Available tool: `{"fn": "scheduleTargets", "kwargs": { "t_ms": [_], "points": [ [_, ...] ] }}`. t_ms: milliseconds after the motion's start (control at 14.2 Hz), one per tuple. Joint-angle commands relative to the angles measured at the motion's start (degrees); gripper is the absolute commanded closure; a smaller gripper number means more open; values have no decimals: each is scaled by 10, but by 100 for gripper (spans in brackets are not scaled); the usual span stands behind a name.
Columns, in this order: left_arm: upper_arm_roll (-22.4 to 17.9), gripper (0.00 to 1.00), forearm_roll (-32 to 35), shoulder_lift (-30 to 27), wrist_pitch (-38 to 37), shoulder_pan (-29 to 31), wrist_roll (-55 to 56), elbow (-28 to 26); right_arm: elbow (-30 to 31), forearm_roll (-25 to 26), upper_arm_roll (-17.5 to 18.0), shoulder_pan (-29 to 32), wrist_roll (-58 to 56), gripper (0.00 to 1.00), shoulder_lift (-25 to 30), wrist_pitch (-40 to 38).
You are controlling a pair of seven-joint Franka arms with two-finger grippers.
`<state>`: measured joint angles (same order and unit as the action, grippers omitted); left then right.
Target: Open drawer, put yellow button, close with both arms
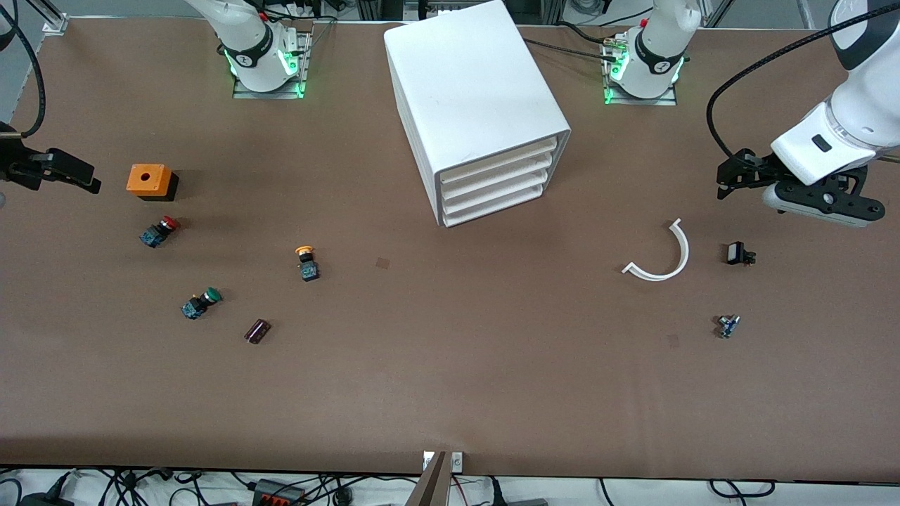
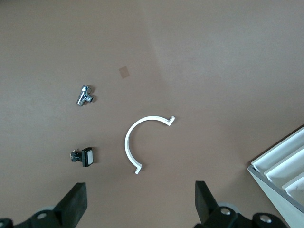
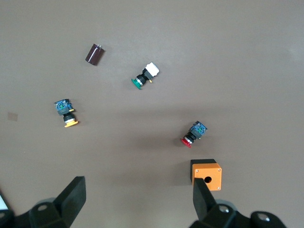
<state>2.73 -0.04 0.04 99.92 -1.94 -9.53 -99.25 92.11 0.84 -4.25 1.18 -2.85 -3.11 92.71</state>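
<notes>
Now both arms raised, left end effector (image 2: 137,204) and right end effector (image 3: 135,202) spread, empty.

Three pushbuttons (image 1: 307,263), four drawers (image 1: 498,181), one orange box (image 1: 149,180)

No words or numbers are showing clearly enough to read on anything here. The black bands around the two arm bases (image 1: 264,60) are each showing a small white mark (a round logo, too tiny to make out). The white cabinet (image 1: 471,105) is showing no label.
</notes>
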Motion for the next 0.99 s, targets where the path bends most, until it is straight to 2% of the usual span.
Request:
{"fn": "scheduleTargets", "kwargs": {
  "t_ms": [0, 493, 774, 915],
  "points": [
    [2, 0, 7, -9, -10, -1, -11, -1, 16, 0, 2, 0, -5, 0, 17, 4],
    [2, 0, 7, -9, -10, -1, -10, -1, 13, 0, 2, 0, -17, 0, 10, 5],
    [1, 0, 7, -9, -10, -1, -8, -1, 11, -3, 3, 0, -30, 0, -24, 18],
    [1, 0, 7, -9, -10, 0, -7, -1, 11, -21, 3, -11, -31, 0, -44, 26]
  ]
}}
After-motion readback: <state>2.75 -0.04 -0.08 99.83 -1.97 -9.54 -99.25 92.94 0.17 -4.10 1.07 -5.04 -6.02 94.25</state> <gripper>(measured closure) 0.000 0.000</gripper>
